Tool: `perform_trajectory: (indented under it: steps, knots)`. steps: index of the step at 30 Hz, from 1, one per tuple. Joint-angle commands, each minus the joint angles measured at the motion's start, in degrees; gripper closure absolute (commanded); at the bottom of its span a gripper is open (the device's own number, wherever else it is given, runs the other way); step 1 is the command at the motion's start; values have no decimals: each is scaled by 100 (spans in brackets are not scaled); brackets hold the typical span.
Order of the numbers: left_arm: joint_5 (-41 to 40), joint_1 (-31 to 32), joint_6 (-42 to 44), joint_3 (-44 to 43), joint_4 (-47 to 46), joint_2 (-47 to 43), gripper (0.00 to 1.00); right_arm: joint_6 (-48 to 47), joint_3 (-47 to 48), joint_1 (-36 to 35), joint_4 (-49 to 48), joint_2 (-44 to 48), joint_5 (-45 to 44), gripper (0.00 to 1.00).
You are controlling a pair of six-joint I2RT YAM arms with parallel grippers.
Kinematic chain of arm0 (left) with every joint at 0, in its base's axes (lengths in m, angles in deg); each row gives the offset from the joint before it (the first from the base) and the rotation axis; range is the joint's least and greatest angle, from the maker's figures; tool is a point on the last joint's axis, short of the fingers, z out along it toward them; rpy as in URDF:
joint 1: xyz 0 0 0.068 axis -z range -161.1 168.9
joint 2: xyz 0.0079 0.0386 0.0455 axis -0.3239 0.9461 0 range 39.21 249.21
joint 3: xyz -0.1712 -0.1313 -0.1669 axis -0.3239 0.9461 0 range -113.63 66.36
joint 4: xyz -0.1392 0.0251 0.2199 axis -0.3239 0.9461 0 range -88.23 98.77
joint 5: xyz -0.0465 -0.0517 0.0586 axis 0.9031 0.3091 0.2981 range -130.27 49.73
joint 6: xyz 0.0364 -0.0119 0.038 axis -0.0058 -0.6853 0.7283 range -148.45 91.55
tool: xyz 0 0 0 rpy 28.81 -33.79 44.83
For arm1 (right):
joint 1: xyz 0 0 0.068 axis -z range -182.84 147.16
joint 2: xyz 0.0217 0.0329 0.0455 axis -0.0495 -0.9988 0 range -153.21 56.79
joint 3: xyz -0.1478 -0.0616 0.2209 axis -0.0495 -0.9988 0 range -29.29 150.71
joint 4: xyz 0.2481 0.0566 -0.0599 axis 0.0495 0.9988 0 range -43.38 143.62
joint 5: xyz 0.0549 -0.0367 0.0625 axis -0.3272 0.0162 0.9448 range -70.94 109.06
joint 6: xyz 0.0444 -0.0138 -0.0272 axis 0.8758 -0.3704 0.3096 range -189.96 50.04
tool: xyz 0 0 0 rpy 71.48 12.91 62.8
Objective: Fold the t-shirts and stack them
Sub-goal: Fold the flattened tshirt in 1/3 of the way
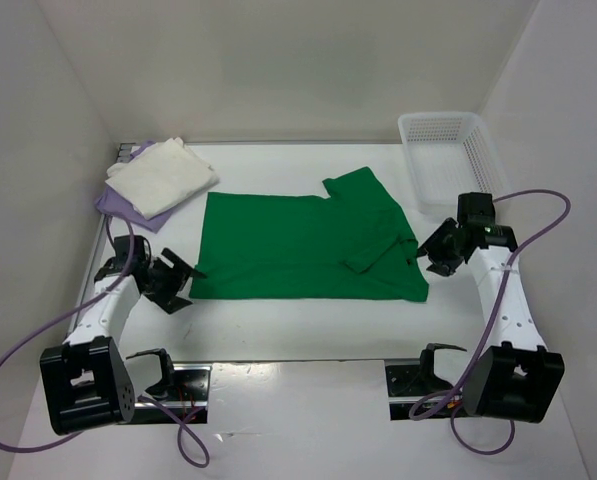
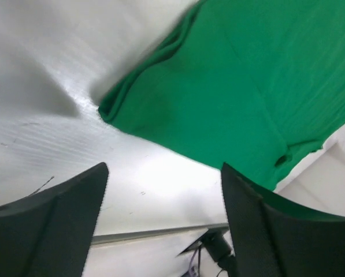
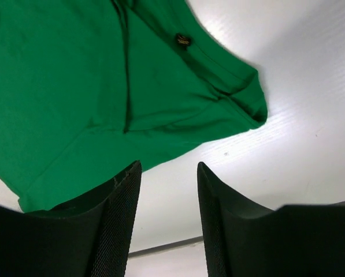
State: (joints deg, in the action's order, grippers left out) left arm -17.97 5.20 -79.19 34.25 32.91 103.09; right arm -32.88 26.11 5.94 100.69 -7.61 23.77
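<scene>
The green t-shirt (image 1: 303, 245) lies folded lengthwise across the middle of the table, its sleeve end toward the right. At the back left, a folded cream t-shirt (image 1: 163, 175) rests on a folded lavender t-shirt (image 1: 113, 203). My left gripper (image 1: 181, 280) hangs open just off the green shirt's left end (image 2: 230, 98), holding nothing. Off the shirt's right end (image 3: 103, 86), my right gripper (image 1: 436, 250) is open too, with bare table between its fingers (image 3: 117, 219).
A white mesh basket (image 1: 448, 160) stands at the back right corner. White walls close in the table on the left, back and right. Purple cables loop from both arm bases at the near edge.
</scene>
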Motion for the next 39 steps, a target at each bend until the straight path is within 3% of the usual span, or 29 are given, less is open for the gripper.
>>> perform_trajectory:
  steps: [1, 2, 4, 5, 6, 7, 10, 12, 13, 18, 19, 21, 34, 37, 39]
  knots:
    - [-208, -28, 143, -645, 24, -69, 12, -315, 331, -182, -149, -37, 47, 51]
    - [-209, -28, 222, -829, -80, -68, 10, -402, 218, -183, -272, -124, 326, 53]
    - [-209, -28, 344, -954, -370, 10, 9, -403, -149, -332, -780, -309, 740, 75]
    - [-113, -28, 398, -954, -511, 89, 15, -403, -282, -428, -975, -397, 977, 85]
    - [105, -28, 398, -954, -825, 177, 40, -273, -466, -673, -1159, -502, 1031, 99]
    - [160, 120, 459, -954, -959, 230, 53, -211, -468, -815, -1553, -721, 1119, 99]
    - [99, 646, 530, -893, -1338, 467, 78, 71, -530, -1412, -2248, -1126, 1216, 100]
    - [-58, 1016, 530, -893, -1531, 721, 80, 141, -591, -1615, -2610, -1583, 1505, 93]
    - [-129, 1418, 461, -980, -1627, 818, 80, 142, -591, -1755, -2803, -1723, 1507, 83]
    - [-385, 2519, 231, -1261, -2023, 1539, 78, 247, -741, -1809, -3165, -2260, 1103, 74]
    - [-385, 2651, 231, -1262, -2093, 1662, 78, 247, -741, -1809, -3226, -2313, 1102, 66]
    - [-385, 2951, 170, -1332, -2181, 1952, 78, 247, -793, -1809, -3288, -2453, 1041, 61]
    - [-719, 3004, 223, -1227, -2463, 2577, 78, 300, -723, -1809, -3605, -2947, 1129, 60]
    - [-772, 2951, 223, -1104, -2516, 2577, 77, 300, -671, -1809, -3666, -2947, 1181, 65]
    - [-772, 2846, 223, -1034, -2569, 2577, 77, 300, -601, -1809, -3666, -3016, 1234, 75]
